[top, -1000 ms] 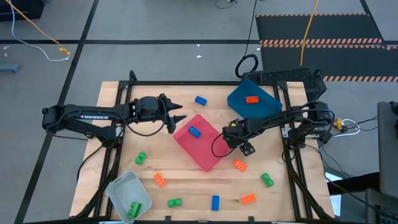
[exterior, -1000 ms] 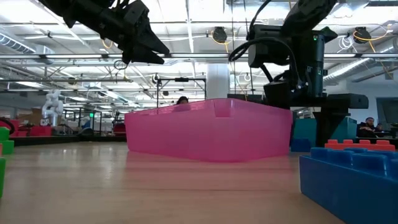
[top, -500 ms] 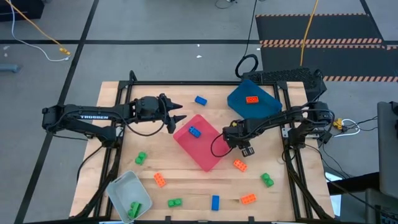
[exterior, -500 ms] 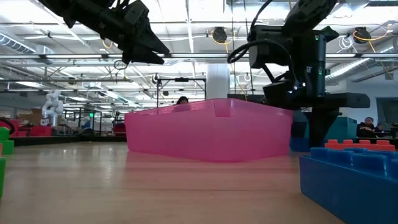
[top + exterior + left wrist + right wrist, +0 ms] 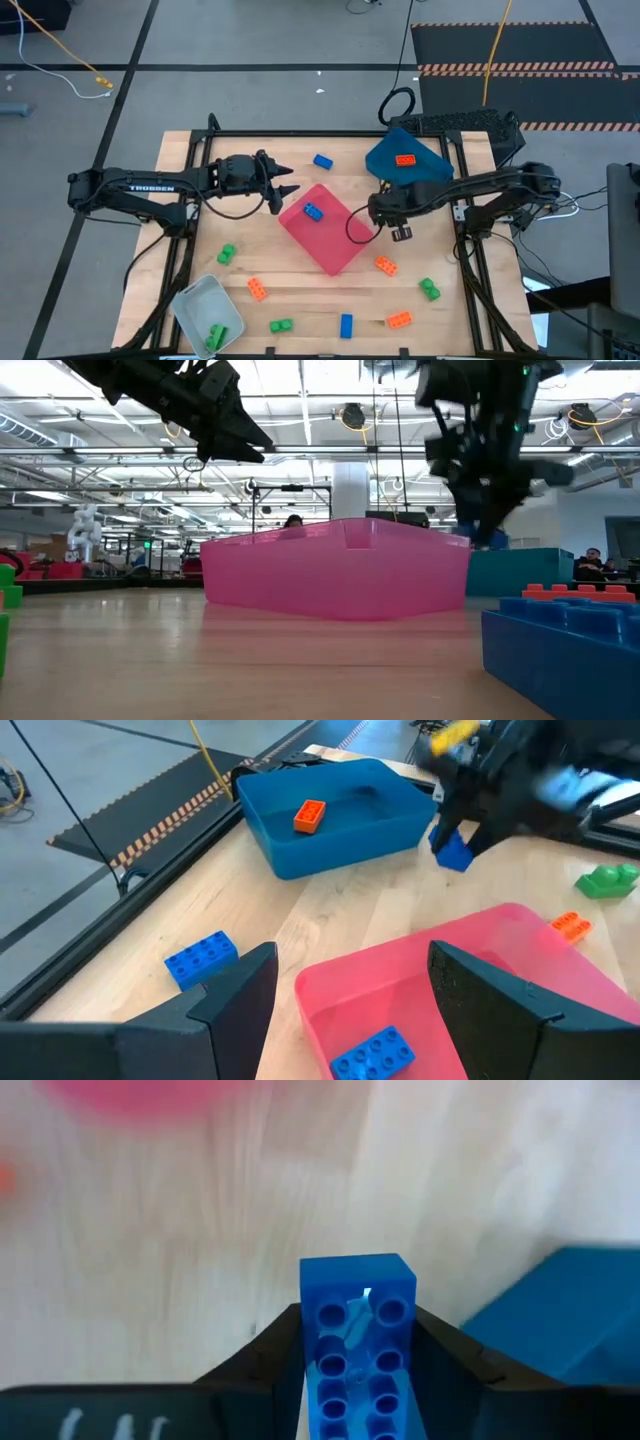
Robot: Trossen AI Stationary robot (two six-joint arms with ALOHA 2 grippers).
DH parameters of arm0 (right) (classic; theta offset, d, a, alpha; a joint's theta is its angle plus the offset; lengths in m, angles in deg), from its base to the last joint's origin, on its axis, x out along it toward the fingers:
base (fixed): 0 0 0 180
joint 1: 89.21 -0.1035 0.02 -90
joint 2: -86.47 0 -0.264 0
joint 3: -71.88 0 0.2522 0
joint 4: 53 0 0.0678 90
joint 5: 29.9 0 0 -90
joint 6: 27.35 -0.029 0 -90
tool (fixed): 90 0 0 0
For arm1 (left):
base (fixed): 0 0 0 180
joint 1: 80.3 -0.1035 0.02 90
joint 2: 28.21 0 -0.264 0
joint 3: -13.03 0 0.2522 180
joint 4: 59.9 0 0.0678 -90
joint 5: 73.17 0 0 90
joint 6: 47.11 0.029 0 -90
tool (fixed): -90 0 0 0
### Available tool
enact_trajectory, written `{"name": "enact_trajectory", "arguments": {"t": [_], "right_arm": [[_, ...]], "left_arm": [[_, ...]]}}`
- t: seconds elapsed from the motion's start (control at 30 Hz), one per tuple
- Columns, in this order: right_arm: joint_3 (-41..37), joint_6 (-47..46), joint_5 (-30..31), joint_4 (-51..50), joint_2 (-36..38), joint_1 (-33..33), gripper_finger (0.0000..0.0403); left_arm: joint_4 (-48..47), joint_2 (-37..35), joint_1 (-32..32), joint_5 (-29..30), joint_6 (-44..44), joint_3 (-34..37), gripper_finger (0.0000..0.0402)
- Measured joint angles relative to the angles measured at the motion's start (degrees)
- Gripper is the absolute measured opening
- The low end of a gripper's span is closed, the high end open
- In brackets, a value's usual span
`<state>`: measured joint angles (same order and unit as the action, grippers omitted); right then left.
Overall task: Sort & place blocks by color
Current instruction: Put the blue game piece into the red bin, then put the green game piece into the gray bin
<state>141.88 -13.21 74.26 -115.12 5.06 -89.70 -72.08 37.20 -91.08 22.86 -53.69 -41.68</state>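
My right gripper hangs above the table between the pink tray and the blue tray, shut on a blue brick. This brick also shows in the left wrist view. My left gripper stands open over the pink tray's far left corner, holding nothing. One blue brick lies in the pink tray and an orange brick in the blue tray. A green brick lies in the grey tray. My right gripper pinches the blue brick's two long sides between its two fingers. The fingers point steeply down and lie along the brick. The brick's free end sticks out past the fingertips, its studded top toward the wrist camera. It hangs clear of the table.
Loose on the table lie a blue brick at the far side, green bricks, orange bricks and a blue brick near the front edge.
My right gripper has shut on the blue brick beside the pink tray's right side. It has then risen with the brick and rolled a little. The brick is lifted clear of the table.
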Motion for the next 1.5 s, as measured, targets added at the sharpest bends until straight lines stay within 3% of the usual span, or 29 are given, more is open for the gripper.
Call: {"name": "enact_trajectory", "arguments": {"t": [0.23,0.4,0.7,1.0,1.27,1.5], "right_arm": [[2.19,-0.67,-8.86,15.57,5.89,-0.03,0.0132],[2.21,-0.60,-12.78,24.66,4.27,-0.05,0.0132],[2.12,1.19,-14.47,30.55,-4.51,-1.25,0.0132],[2.10,-0.62,-15.89,32.67,-5.74,-1.88,0.0132],[2.10,-1.40,-15.83,35.27,-5.74,-1.88,0.0199],[2.10,-1.12,-14.56,37.42,-5.74,-1.88,0.0225]], "left_arm": [[0.01,0.01,0.00,0.02,6.55,0.00,0.0257],[1.06,0.01,0.00,0.02,12.74,0.00,0.0257],[1.66,0.01,0.00,0.00,12.30,0.00,0.0257],[1.67,0.02,0.00,-0.05,12.31,0.00,0.0257],[1.66,0.02,0.00,-0.05,12.32,0.00,0.0257],[1.66,0.02,0.00,-0.05,12.32,0.00,0.0257]]}}
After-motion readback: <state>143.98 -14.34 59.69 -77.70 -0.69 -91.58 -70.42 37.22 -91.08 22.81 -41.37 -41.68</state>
